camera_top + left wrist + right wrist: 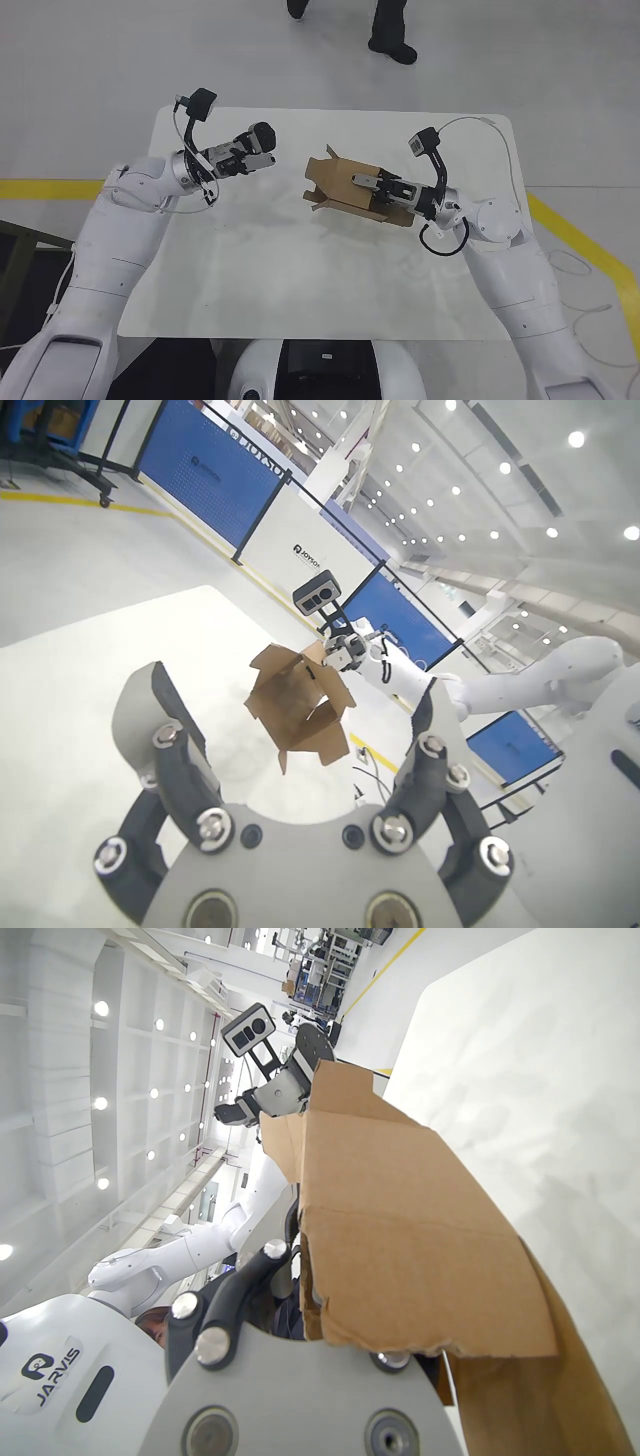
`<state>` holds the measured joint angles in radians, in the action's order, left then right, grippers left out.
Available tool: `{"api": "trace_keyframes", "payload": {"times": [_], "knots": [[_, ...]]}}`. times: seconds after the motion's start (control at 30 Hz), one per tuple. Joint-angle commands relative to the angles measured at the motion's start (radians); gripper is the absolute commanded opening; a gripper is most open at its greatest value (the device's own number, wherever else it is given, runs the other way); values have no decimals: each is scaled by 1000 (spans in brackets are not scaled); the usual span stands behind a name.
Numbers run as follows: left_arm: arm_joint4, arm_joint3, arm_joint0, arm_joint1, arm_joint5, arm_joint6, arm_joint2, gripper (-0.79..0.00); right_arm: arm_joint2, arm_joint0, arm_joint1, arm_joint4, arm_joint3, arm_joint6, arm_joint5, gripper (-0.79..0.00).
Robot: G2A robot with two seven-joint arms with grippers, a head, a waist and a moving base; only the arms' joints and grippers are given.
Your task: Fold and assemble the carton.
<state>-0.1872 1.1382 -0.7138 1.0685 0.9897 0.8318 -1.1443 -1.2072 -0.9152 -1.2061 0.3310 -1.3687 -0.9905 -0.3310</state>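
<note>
A brown carton (343,190) with loose flaps is held above the white table (250,270), right of centre. My right gripper (372,184) is shut on one of its walls at the end nearer that arm. In the right wrist view the carton (400,1228) covers most of that gripper; one dark finger (260,1268) shows beside the wall. My left gripper (262,138) hovers open and empty to the carton's left, pointing at it with a gap between. In the left wrist view the carton's open end (295,710) faces me between my spread fingers (160,705), with the right gripper (342,652) behind it.
The table's front half and far-left corner (190,130) are bare. A white cable (490,130) loops over the table's right rear corner. Yellow floor tape (570,235) runs past the table's right side.
</note>
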Motion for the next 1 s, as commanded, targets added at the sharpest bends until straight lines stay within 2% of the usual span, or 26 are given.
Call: {"api": "trace_keyframes", "payload": {"times": [0.0, 0.17, 0.37, 0.43, 0.83, 0.97], "knots": [[24, -9, 9, -2, 23, -24, 4, 0, 0, 0, 0, 0, 0, 0, 0, -785], [117, 13, 5, -4, 23, -47, -14, 0, 0, 0, 0, 0, 0, 0, 0, -785], [289, 73, -30, -4, 23, -168, -27, 0, 0, 0, 0, 0, 0, 0, 0, -785], [289, 68, -39, -2, 23, -197, -18, 0, 0, 0, 0, 0, 0, 0, 0, -785], [298, 82, -44, -2, 2, -199, -16, 0, 0, 0, 0, 0, 0, 0, 0, -785], [489, 121, -55, -6, -36, -258, -44, 0, 0, 0, 0, 0, 0, 0, 0, -785]]}}
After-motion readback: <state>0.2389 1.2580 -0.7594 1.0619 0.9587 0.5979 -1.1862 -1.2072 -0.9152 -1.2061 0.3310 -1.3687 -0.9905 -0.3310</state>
